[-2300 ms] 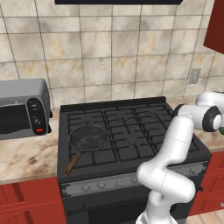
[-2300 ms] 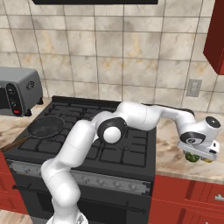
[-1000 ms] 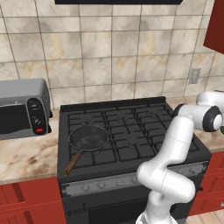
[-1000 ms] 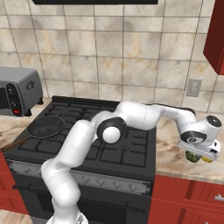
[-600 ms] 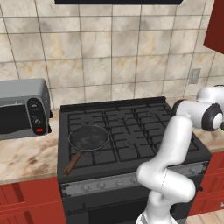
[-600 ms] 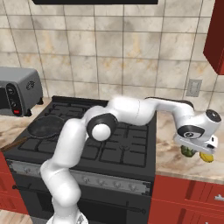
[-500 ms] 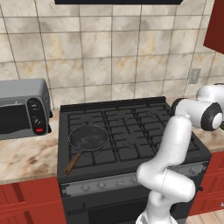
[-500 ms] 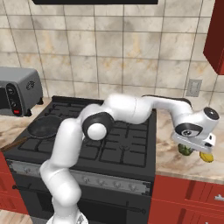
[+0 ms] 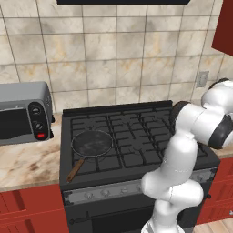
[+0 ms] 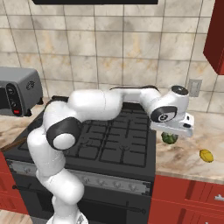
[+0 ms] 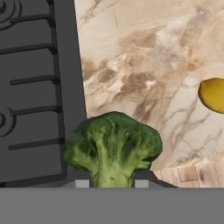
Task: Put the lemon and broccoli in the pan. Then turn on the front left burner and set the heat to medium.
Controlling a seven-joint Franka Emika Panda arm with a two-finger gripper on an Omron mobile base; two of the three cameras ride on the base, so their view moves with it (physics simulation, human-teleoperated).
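I am looking at a home kitchen: a black gas stove [image 9: 136, 136] set between red cabinets [image 9: 27, 209], a marbled stone surface [image 10: 188, 159], tiled wall [image 9: 113, 54], and a toaster oven [image 9: 22, 113].

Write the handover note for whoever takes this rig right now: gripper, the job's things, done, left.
Gripper: shut on the broccoli, held over the right counter beside the stove.
Lemon: on that counter, right of the broccoli, not touched.
Pan: on the front left burner, nothing in it.
Done: broccoli gripped.
Left: carry broccoli to the pan, then the lemon, then turn the burner on to medium.
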